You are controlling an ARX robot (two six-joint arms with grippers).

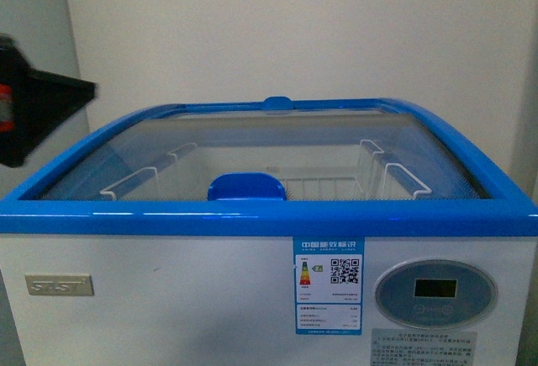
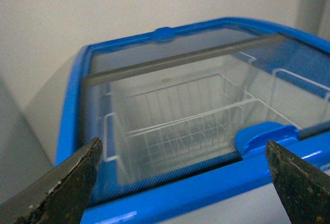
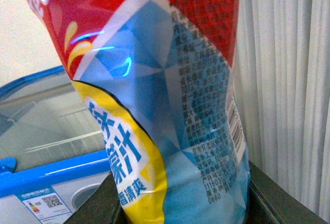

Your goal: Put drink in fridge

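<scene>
Drink, frame centre: plastic bottle, likely hefty, slick label, yielding walls. Your right pincer clamps its labelled body; grip there. Left pincer gapes empty.

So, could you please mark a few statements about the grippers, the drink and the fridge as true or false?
1. The right gripper holds the drink. True.
2. The left gripper is shut. False: its jaws stand apart with nothing between them.
3. The fridge has its glass lid slid open. False: it covers the whole top, with the blue handle at the front rim.
4. White wire baskets sit inside the fridge. True.
5. The drink's label is plain green. False: it is red, yellow and blue.
</scene>
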